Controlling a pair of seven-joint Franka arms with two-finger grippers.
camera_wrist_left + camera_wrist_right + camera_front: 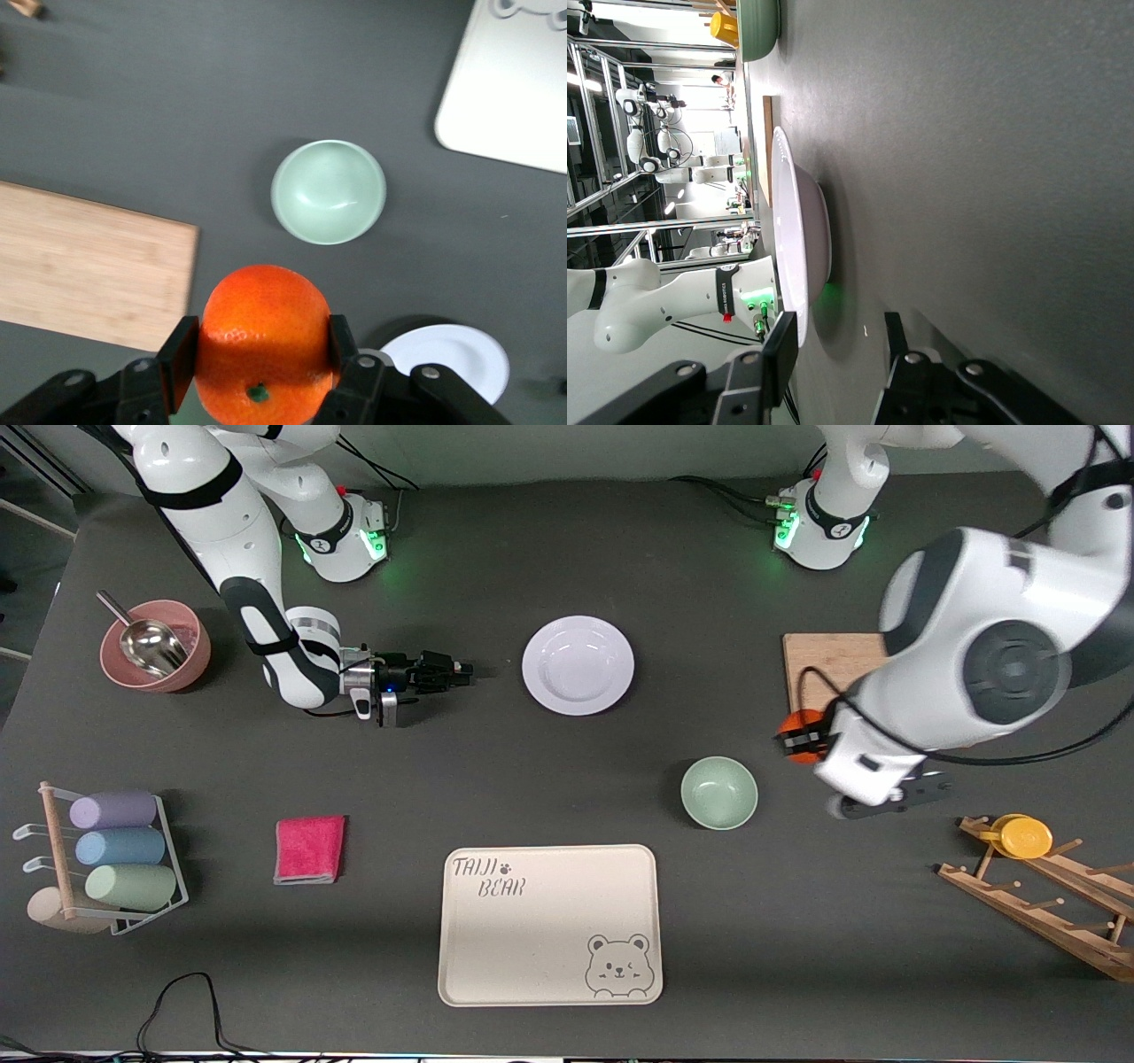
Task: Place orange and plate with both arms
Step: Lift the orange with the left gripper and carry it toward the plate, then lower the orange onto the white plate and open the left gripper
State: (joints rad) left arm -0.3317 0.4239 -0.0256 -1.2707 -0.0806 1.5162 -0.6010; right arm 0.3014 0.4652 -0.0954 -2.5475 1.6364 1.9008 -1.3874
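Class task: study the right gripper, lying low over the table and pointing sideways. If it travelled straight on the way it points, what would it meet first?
Most likely the plate: the right gripper, jaws open, points straight at its rim, with only bare table between.

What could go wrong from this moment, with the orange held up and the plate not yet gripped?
1. The left gripper pinches the round orange only at its sides, above the table near the cutting board; it may slip and roll.
2. The right gripper lies low beside the plate, fingers open; it may push the plate instead of catching its rim.
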